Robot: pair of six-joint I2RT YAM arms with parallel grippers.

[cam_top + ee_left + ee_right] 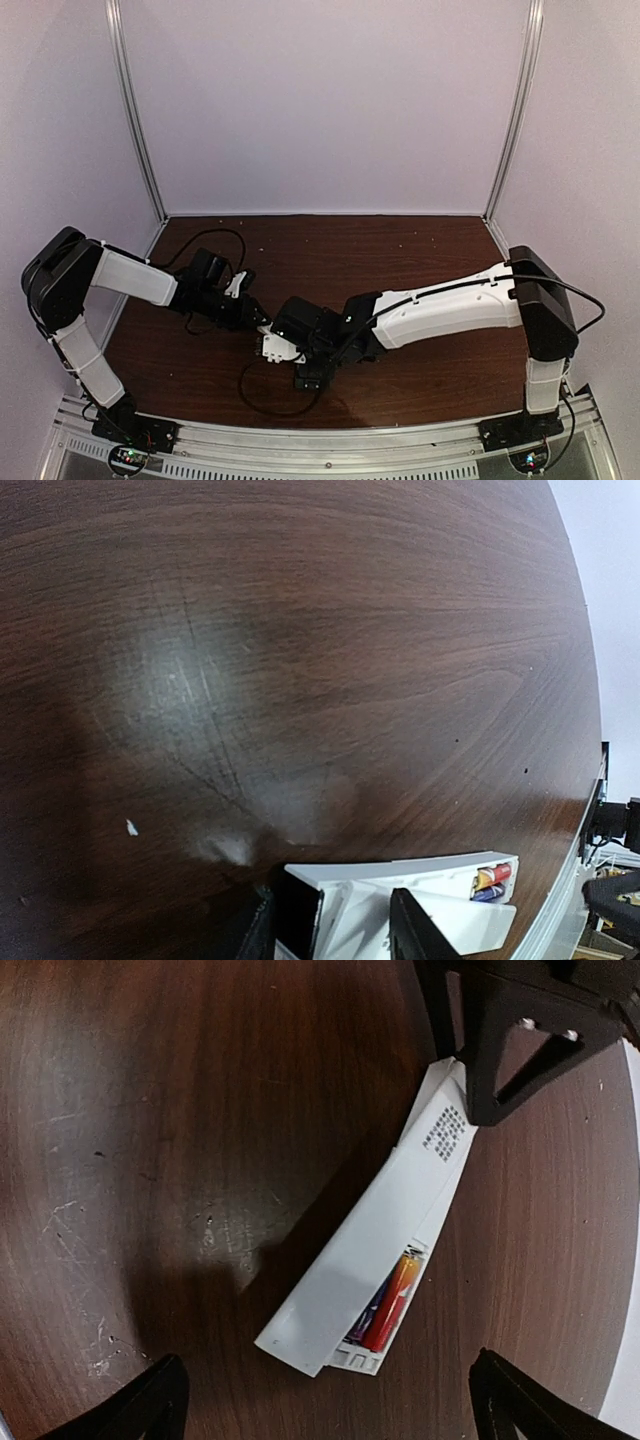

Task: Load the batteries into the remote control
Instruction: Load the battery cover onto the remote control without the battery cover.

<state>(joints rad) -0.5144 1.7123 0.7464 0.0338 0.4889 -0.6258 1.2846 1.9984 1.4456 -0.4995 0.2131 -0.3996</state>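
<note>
remote control (pixel 440 1125) (batteries (pixel 388 1305) in its slot) pinched by left hand (pixel 342 932), beneath spread right hand (pixel 332 1402).

Worktop: dark brown wooden table (pixel 420 250) is showing fine scratches.
Walls: plain pale panels (pixel 330 100) are closing in the far edge and both sides.
Posts: silver metal posts (pixel 135 110) are rising from the far corners.
Near edge: a metal rail (pixel 330 452) is running along it.
Light: a soft glare (pixel 180 680) is lying on the wood.
</note>
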